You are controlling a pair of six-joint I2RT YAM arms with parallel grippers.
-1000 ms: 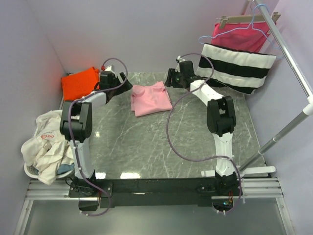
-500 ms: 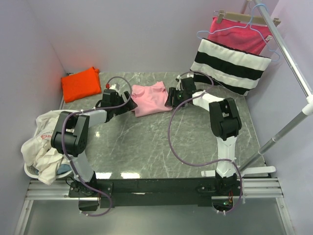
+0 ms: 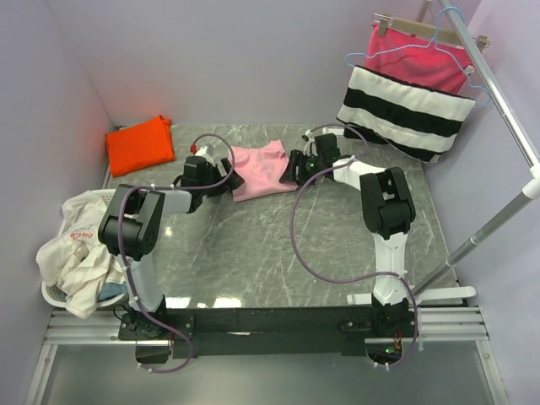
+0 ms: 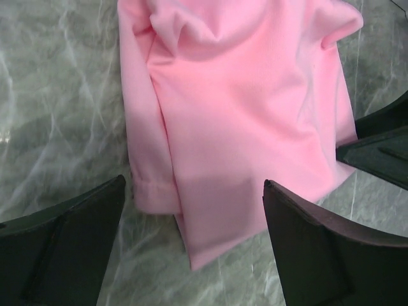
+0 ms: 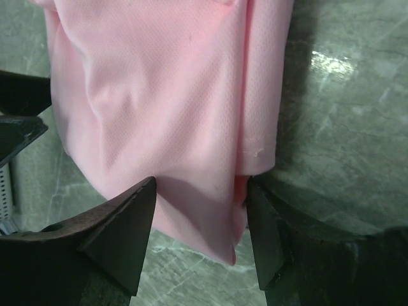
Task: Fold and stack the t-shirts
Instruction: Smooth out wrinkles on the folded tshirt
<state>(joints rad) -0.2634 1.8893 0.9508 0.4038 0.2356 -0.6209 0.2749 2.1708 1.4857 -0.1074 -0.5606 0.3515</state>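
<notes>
Our left gripper (image 4: 194, 191) stands wide open, its jaws on either side of one end of the folded light pink cotton t-shirt (image 4: 248, 115) and pinching nothing. Our right gripper (image 5: 201, 191) faces it from the opposite side with its jaws parted less widely over the hemmed edge, and it holds nothing either. The shirt lies mid-table on the grey marbled tabletop (image 3: 253, 245).

We judge the shirt light, limp and quick to unfold, so we would pinch through all the layers at the folded edges and lift both sides together. The two grippers sit close together and could clash.

Nearest us, at the table's left edge, sits a basket of white laundry (image 3: 76, 253). Farther back, in the far left corner, is the folded bright orange t-shirt (image 3: 139, 145), which looks like the stacking spot. Nothing lies between the two shirts except our left arm. At far right, a black-and-white striped cloth (image 3: 405, 114) and a magenta cloth on a hanger (image 3: 413, 55) hang clear.
</notes>
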